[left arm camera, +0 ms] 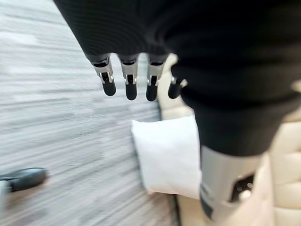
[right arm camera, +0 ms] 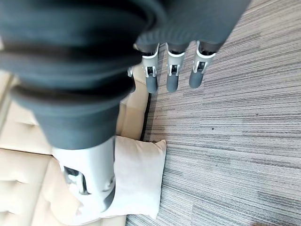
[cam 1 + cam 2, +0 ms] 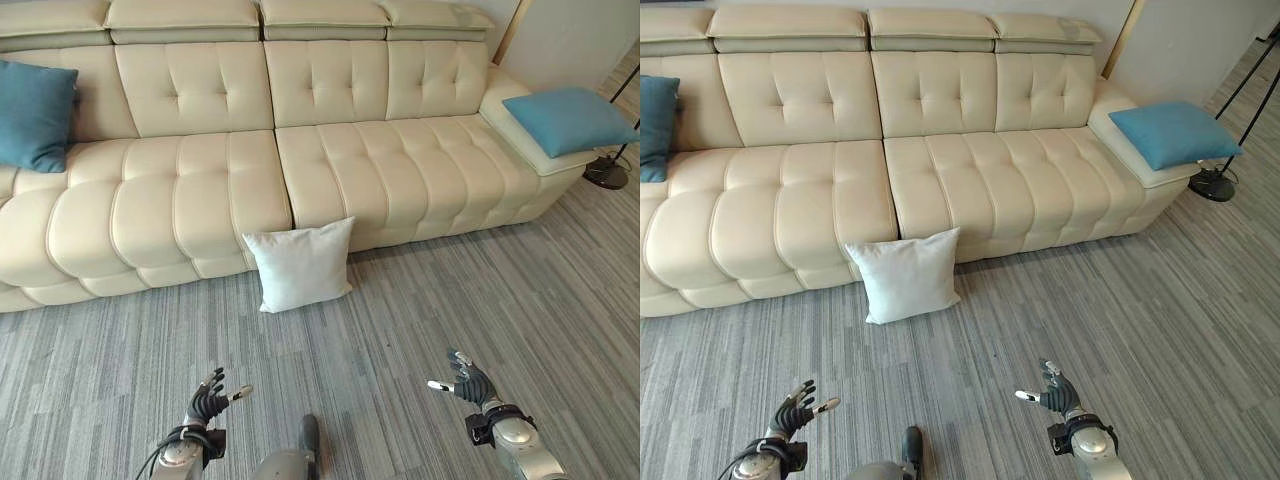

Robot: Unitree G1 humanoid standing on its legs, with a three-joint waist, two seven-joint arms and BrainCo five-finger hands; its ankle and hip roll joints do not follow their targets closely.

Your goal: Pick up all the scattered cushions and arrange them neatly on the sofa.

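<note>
A white cushion (image 3: 300, 264) leans upright against the front of the cream sofa (image 3: 200, 190), standing on the grey carpet; it also shows as the white cushion (image 1: 167, 155) past my left hand's fingers. A blue cushion (image 3: 34, 112) rests against the sofa's back at its left end. Another blue cushion (image 3: 568, 118) lies flat on the right armrest. My left hand (image 3: 208, 402) hangs low over the carpet, open and empty, well short of the white cushion. My right hand (image 3: 468, 382) hovers open to the right, also empty.
A floor lamp's round base (image 3: 606, 172) and thin pole stand on the carpet just past the sofa's right end. Grey striped carpet (image 3: 450, 300) stretches between me and the sofa.
</note>
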